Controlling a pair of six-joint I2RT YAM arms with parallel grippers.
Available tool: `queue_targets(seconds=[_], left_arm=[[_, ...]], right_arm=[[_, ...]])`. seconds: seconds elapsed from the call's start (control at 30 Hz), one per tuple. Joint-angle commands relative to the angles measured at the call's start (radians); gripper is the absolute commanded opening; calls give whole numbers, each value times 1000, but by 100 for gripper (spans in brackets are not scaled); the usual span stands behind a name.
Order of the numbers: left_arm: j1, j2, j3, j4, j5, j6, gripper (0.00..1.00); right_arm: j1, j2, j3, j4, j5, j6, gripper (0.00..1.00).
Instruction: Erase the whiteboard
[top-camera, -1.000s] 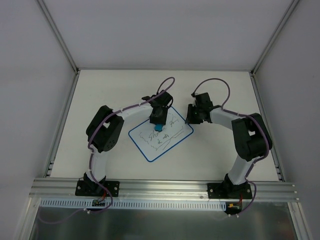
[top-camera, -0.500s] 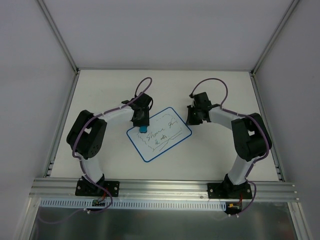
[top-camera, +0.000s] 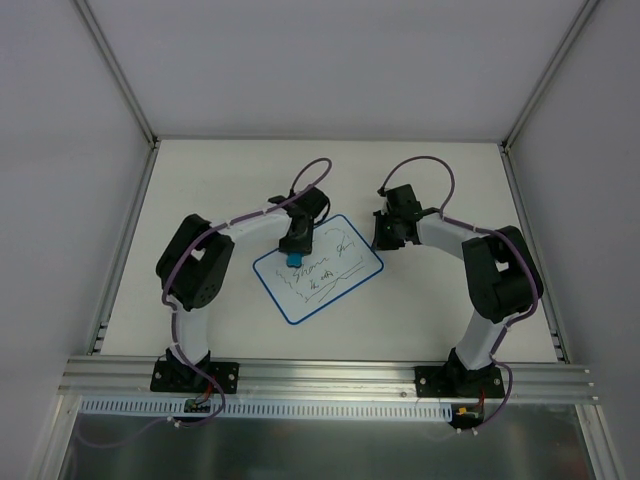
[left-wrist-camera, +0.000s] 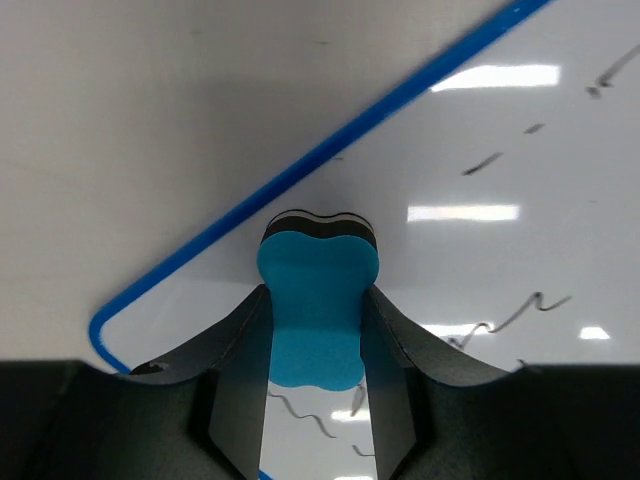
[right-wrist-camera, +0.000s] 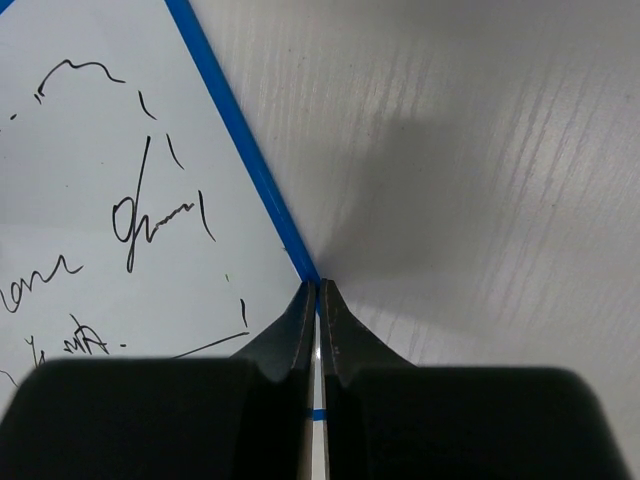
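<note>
The whiteboard (top-camera: 330, 275), white with a blue border, lies tilted on the table and bears dark scribbles across its middle and right. My left gripper (top-camera: 294, 252) is shut on a small blue eraser (top-camera: 293, 259) and holds it on the board near its upper left edge. In the left wrist view the eraser (left-wrist-camera: 318, 300) sits between my fingers, its dark felt end on the whiteboard (left-wrist-camera: 480, 160) just inside the blue border. My right gripper (top-camera: 378, 243) is shut, tips pressed on the board's right edge. The right wrist view shows the closed tips (right-wrist-camera: 318, 287) on the blue border of the whiteboard (right-wrist-camera: 100, 150).
The white table (top-camera: 200, 180) is enclosed by white walls and metal rails (top-camera: 125, 250) at left, right and back. Both arms reach in from the near edge, elbows bent outward. Bare tabletop shows in the wrist views (left-wrist-camera: 150, 100) (right-wrist-camera: 480, 150).
My left gripper swept the eraser from the board's middle to its left edge, then back a little right. Scribbles at the upper left are gone. The right gripper stayed put.
</note>
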Motion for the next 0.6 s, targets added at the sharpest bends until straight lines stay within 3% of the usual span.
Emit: queue_targets(seconds=[0.0,0.13,0.27,0.57], left_arm=[[-98,127,49,-79,91,-25,0],[-144,156,80,-79,115,-33,0],[-128,88,-26,-81,30,-51,0],[89,-107,-297,-79,-9,-74,0]], right_arm=[[12,60,-42,-157,67,-31,0],[12,58,-42,-155,67,-32,0],[12,56,-45,-155,65,-31,0],[12,55,-48,-152,65,-31,0]])
